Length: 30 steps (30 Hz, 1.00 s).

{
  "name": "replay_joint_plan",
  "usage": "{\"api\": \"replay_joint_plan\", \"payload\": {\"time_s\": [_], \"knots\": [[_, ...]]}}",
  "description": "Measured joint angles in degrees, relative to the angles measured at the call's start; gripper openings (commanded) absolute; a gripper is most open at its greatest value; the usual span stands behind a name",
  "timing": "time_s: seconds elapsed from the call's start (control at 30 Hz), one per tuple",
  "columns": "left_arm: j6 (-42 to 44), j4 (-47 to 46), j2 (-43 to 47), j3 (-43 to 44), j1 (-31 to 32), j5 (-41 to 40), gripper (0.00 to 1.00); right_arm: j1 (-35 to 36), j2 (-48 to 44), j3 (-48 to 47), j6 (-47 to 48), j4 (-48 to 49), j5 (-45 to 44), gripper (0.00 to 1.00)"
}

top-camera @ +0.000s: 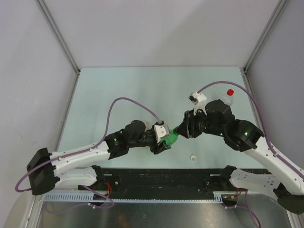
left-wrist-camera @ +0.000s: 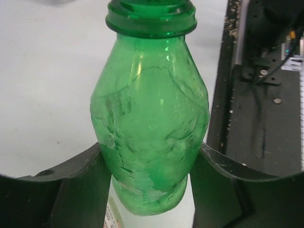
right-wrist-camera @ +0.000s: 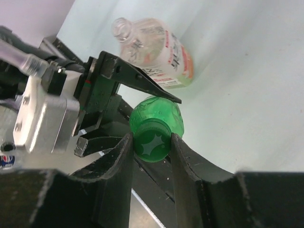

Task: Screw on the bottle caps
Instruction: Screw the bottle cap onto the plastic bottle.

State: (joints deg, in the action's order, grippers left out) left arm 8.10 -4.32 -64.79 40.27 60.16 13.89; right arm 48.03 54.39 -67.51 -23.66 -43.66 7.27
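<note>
My left gripper [left-wrist-camera: 151, 183] is shut on the body of the green bottle [left-wrist-camera: 149, 114], holding it tilted above the table [top-camera: 142, 90]. In the top view the green bottle [top-camera: 171, 138] spans the gap between both arms. The green cap [right-wrist-camera: 152, 142] sits on the bottle's neck, and my right gripper [right-wrist-camera: 151, 139] is shut on it, one finger on each side. A red cap [top-camera: 230, 91] tops a small clear bottle [top-camera: 227, 100] at the back right. The white cap [top-camera: 193, 156] lies loose on the table near the front edge.
A clear orange-labelled bottle [right-wrist-camera: 159, 50] lies on its side with an open mouth, just beyond the left gripper. The black mounting rail [top-camera: 161, 178] runs along the near edge. Grey walls enclose the table on three sides.
</note>
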Motion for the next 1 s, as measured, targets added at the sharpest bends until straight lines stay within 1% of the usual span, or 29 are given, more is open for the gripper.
{"api": "replay_joint_plan", "payload": {"time_s": [0.23,0.43,0.5,0.67,0.83,0.9,0.97,1.0], "knots": [[-1.38,4.22,3.19,-0.04,-1.11,5.92,0.0,2.93,-0.2,0.0,3.26,1.53,2.05,0.01],[-2.25,5.01,3.04,0.04,-1.2,7.21,0.0,4.2,-0.11,0.02,3.67,1.29,1.03,0.0],[-2.43,5.07,2.78,0.24,-1.2,5.99,0.0,4.44,0.13,0.02,1.25,1.22,-1.14,0.01],[-2.4,4.96,0.33,1.46,-1.18,-0.09,0.0,4.9,1.62,0.24,-10.62,1.07,-11.02,0.01],[-0.63,3.41,-4.09,3.37,-0.5,-6.14,0.0,4.74,1.11,1.9,-18.75,1.86,-18.73,0.12],[0.15,2.19,-5.14,3.76,0.11,-8.0,0.0,4.42,0.35,2.4,-21.09,1.77,-20.55,0.16],[1.38,1.01,-5.75,4.2,1.11,-10.56,0.0,4.15,-0.5,2.58,-22.95,1.53,-21.75,0.24],[1.9,0.31,-5.97,4.24,1.53,-11.5,0.0,4.0,-0.85,2.58,-23.5,1.42,-22.1,0.26]]}}
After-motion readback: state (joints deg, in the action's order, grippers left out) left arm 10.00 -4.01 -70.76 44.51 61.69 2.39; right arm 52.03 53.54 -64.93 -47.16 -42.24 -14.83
